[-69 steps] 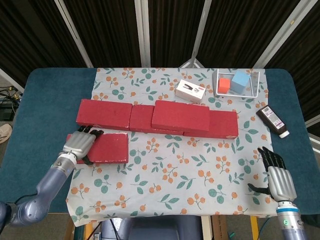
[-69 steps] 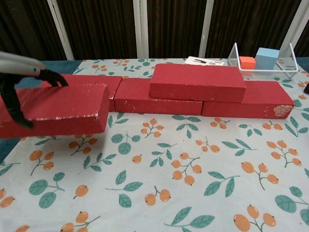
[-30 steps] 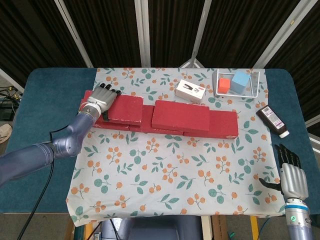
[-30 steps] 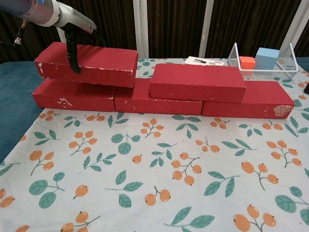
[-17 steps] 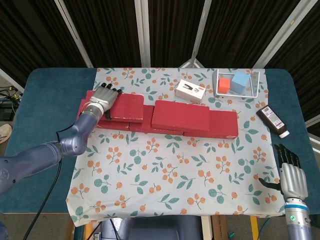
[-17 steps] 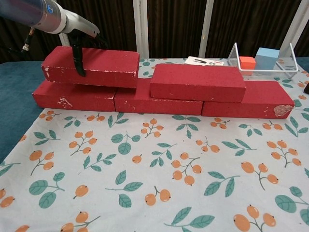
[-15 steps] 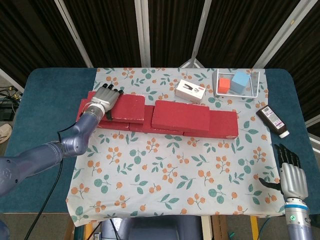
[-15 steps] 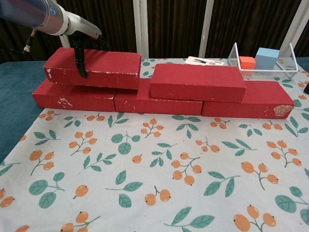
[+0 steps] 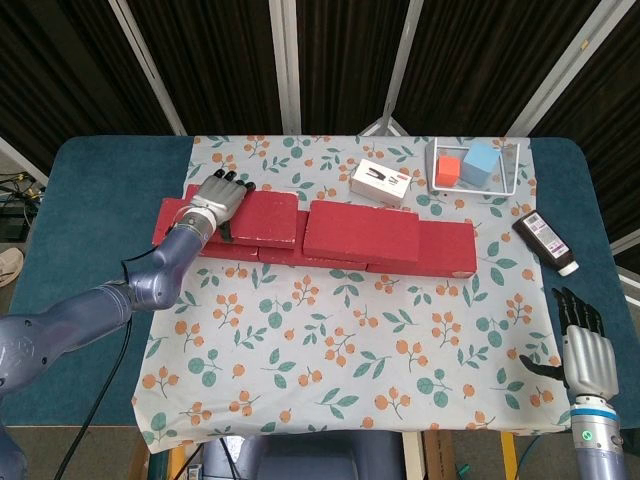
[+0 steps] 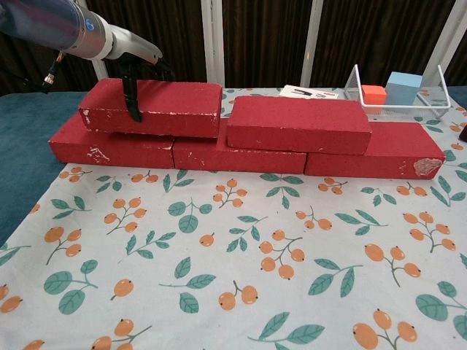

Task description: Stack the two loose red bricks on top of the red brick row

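Near the table's front right corner the right hand [image 9: 587,355] hangs empty, fingers spread. Further back the left hand [image 9: 216,202] grips a brick [image 10: 157,108] atop the brick row [image 10: 248,153] — its left end, just beside the other stacked brick [image 10: 298,124].

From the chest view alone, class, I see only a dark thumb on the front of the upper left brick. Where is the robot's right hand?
Observer: The right hand is at the near right corner of the table, fingers apart, holding nothing, well clear of the bricks.
Operator: And the rest of the left hand?
Observer: The left hand lies over the top of the upper left brick, with its fingers reaching toward the far edge, so it grips the brick.
Operator: Is there anything past my right edge?
Observer: A dark bottle lies on the blue table cover, to the right of the brick row.
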`<action>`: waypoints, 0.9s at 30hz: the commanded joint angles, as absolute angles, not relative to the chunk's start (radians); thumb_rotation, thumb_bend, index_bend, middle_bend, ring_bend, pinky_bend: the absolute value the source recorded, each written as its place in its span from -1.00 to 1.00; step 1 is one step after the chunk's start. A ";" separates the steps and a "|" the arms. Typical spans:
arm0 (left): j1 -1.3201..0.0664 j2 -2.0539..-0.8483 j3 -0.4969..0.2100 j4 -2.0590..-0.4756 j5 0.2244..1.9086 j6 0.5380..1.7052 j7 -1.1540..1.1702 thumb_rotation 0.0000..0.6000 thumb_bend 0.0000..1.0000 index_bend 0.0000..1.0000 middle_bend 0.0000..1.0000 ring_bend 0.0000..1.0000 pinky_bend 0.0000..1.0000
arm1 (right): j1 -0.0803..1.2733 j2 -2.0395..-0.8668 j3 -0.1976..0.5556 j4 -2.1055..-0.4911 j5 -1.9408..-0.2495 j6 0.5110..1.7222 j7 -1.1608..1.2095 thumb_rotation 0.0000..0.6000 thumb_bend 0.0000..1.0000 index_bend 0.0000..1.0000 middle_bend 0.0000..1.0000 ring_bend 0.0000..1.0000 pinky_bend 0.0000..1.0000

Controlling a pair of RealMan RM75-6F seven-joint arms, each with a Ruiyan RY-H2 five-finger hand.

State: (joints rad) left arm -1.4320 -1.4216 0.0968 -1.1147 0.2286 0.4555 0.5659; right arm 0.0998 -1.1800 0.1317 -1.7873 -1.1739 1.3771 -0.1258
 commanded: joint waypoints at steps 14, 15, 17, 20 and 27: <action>-1.436 -1.461 0.103 -1.070 0.281 0.424 0.512 1.00 -1.00 -0.28 -0.39 -1.00 -0.95 | 0.099 -1.180 0.137 -1.785 -1.164 1.376 -0.123 1.00 -0.84 -1.00 -1.00 -1.00 -1.00; -1.438 -1.462 0.106 -1.070 0.282 0.423 0.511 1.00 -1.00 -0.28 -0.39 -1.00 -0.95 | 0.099 -1.181 0.138 -1.785 -1.164 1.376 -0.123 1.00 -0.84 -1.00 -1.00 -1.00 -1.00; -1.442 -1.461 0.109 -1.072 0.283 0.423 0.508 1.00 -1.00 -0.28 -0.39 -1.00 -0.95 | 0.099 -1.181 0.138 -1.785 -1.164 1.377 -0.124 1.00 -0.84 -1.00 -1.00 -1.00 -1.00; -1.449 -1.460 0.112 -1.077 0.284 0.426 0.501 1.00 -1.00 -0.28 -0.39 -1.00 -0.95 | 0.099 -1.183 0.139 -1.786 -1.164 1.378 -0.126 1.00 -0.84 -1.00 -1.00 -1.00 -1.00; -1.463 -1.462 0.128 -1.086 0.278 0.434 0.487 1.00 -1.00 -0.29 -0.39 -1.00 -0.95 | 0.099 -1.183 0.140 -1.786 -1.162 1.378 -0.125 1.00 -0.84 -1.00 -1.00 -1.00 -1.00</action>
